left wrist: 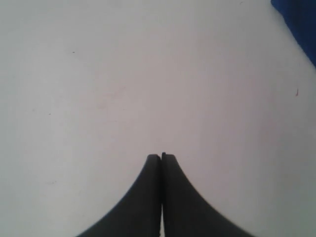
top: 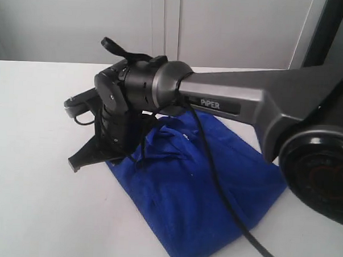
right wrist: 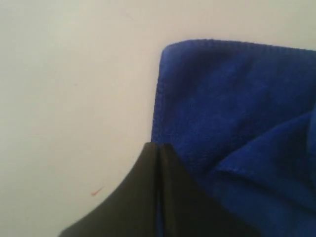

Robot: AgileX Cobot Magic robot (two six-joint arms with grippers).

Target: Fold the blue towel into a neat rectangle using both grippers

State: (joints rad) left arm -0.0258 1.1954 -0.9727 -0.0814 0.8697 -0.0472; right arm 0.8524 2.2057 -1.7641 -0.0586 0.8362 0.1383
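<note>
Blue towel (top: 168,202) is lying rumpled on the table (top: 31,202), short of its far edge; I'm planning on parting both closed pincers, right gripper (right wrist: 158,146) at its hem, left gripper (left wrist: 161,156) over bare top, before pinching corners.

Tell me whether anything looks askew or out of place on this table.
The blue towel lies rumpled rather than flat, with loose folds bunched up at one end. A black cable trails across it, which looks odd and might snag a fold.
</note>
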